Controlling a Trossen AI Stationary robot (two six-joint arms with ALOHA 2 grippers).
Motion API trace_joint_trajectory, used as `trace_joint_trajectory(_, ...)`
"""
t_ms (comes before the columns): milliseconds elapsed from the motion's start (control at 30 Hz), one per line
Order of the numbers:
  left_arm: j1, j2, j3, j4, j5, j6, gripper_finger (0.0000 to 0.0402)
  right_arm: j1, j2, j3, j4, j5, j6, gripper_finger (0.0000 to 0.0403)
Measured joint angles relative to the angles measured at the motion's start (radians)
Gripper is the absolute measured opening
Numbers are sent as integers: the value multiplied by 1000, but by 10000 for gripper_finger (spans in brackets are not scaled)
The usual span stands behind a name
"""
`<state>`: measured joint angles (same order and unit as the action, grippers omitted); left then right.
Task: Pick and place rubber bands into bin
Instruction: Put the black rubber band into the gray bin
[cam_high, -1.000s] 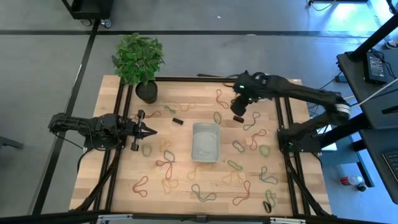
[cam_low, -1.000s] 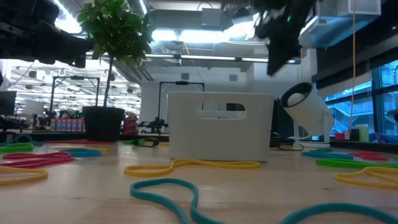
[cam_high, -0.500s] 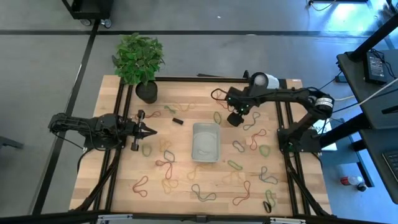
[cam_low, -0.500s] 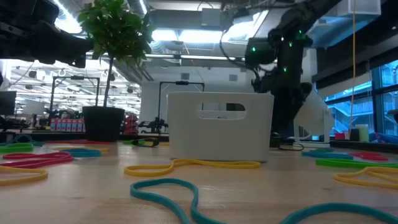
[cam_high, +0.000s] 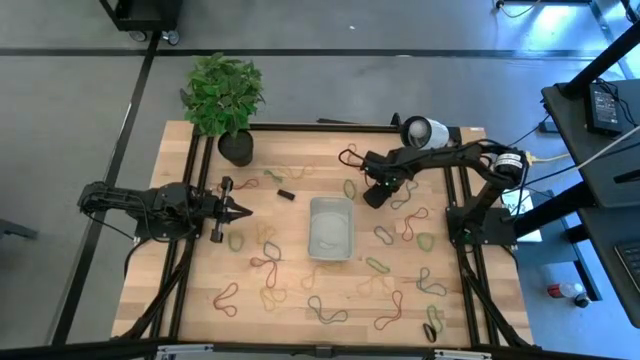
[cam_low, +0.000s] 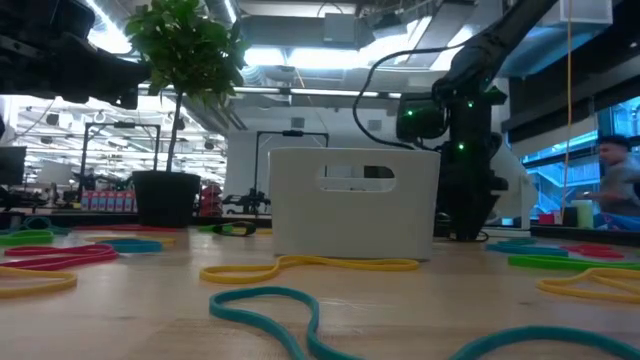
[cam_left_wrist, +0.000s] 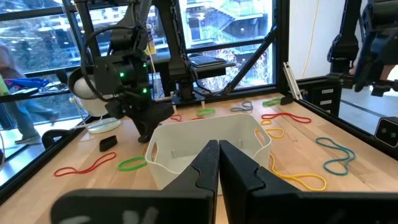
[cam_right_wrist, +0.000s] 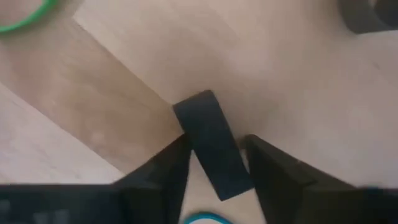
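Right gripper (cam_high: 371, 198) has dropped to the table (cam_high: 290, 300) beside the bin (cam_high: 331, 228), jaws parted around a small dark block (cam_right_wrist: 213, 152), no band. Left gripper (cam_high: 240, 211) idle, jaws closed.

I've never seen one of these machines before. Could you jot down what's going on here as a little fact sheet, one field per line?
Surface: wooden table
Scattered items: thin floppy rubber bands in red, orange, yellow, green and dark colours
Container: small translucent grey-white plastic bin, mid-table; no band visible inside
Right pincer: lowered to the tabletop beside the bin's far right corner, open, straddling a small flat dark block
Left pincer: shut, waiting at the table's left side, pointing toward the bin
Extras: potted green plant, round white lamp-like object
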<state>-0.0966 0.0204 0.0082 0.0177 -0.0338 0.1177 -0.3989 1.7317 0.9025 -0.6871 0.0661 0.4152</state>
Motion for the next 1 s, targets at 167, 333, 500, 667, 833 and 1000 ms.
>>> trace_joint_trajectory(167,0,0,0,0,0,0,6,17,-17,-3,3,15,-5,26)
trace_joint_trajectory(333,0,0,0,0,0,0,8,24,-100,-9,-38,68,-7,12)
trace_joint_trajectory(500,0,0,0,0,0,0,6,30,-231,53,-177,111,-31,4)
trace_joint_trajectory(667,0,0,0,0,0,0,8,86,-319,212,-312,173,-30,2)
trace_joint_trajectory(833,0,0,0,0,0,0,6,198,-303,441,-379,182,-17,2)
trace_joint_trajectory(1000,0,0,0,0,0,0,8,330,-217,656,-375,222,26,1)
